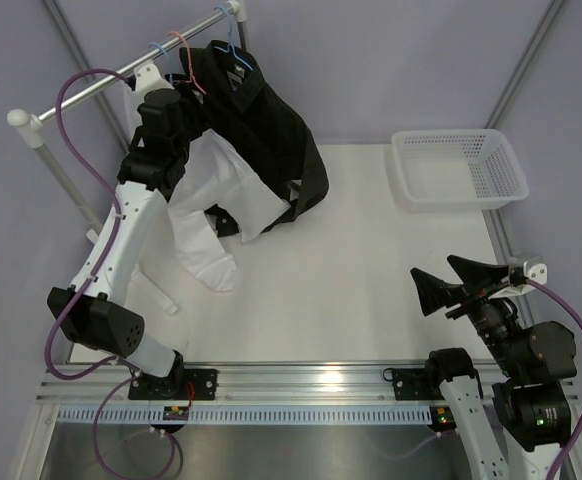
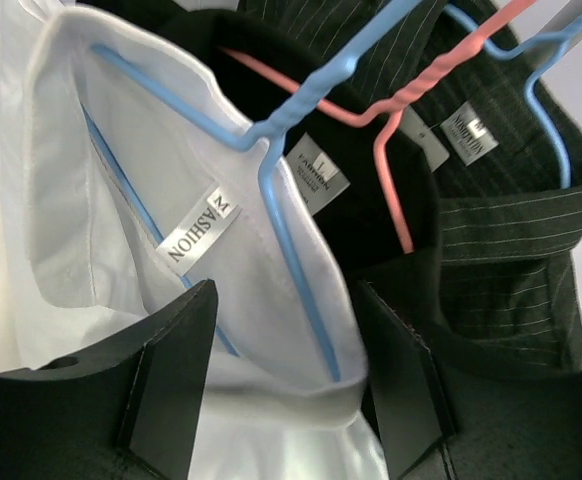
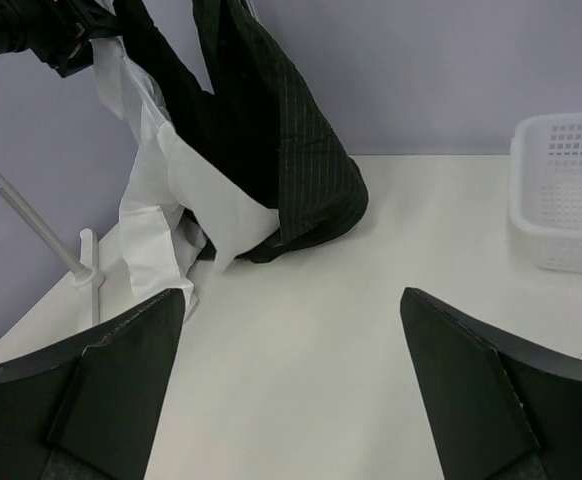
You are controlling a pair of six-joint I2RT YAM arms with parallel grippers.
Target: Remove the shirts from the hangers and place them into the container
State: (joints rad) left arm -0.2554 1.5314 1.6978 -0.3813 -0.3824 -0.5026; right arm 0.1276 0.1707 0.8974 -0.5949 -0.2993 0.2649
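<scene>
On the silver rail hang a white shirt point(image 1: 211, 215) and two black shirts point(image 1: 271, 140), their tails draped on the table. My left gripper point(image 2: 286, 300) is at the white shirt's point(image 2: 121, 200) collar, its fingers closing on the bunched collar fabric and the light blue hanger point(image 2: 281, 220) wire inside it. Behind are a plain black shirt point(image 2: 371, 220) on a pink-red hanger point(image 2: 396, 180) and a pinstriped one point(image 2: 511, 250) on a second blue hanger point(image 2: 546, 130). The container point(image 1: 458, 133) sits at the back right. My right gripper point(image 1: 433, 268) is open and holds nothing.
The rail point(image 1: 121, 75) runs diagonally across the back left on a thin white post point(image 3: 31, 225) with a foot on the table point(image 1: 161, 295). The basket point(image 3: 561, 200) is up against the table's right edge. Grey walls close in behind.
</scene>
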